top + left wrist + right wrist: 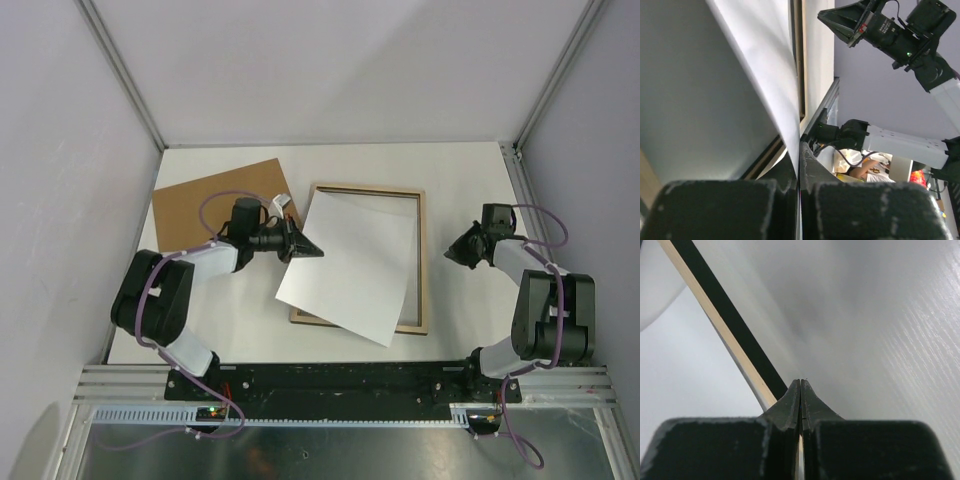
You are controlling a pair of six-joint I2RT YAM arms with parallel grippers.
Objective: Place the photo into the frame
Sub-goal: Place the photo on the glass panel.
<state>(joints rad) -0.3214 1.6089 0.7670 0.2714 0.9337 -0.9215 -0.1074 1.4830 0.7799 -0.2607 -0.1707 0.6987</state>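
Left wrist view: the left pincer (799,150) is clamped shut on the photo (755,75), the sheet's rim running down into the seam between its jaws. Pinching only the rim looks meant to let the arm slide or swing the paper without creasing it. Just ahead of the tips, under the raised sheet, runs a rail of the frame (797,60).

From above, the photo lies blank side up and skewed across the frame, which rests wood-back up on the desk (460,170). Its corners overhang the rails, so it is not seated in the opening. Whatever else lies in the frame beneath it is hidden.

The right pincer (800,385) is closed on nothing, tips near the frame's right rail, perhaps to steady it. Behind the left pincer lies the brown backing board (215,205).
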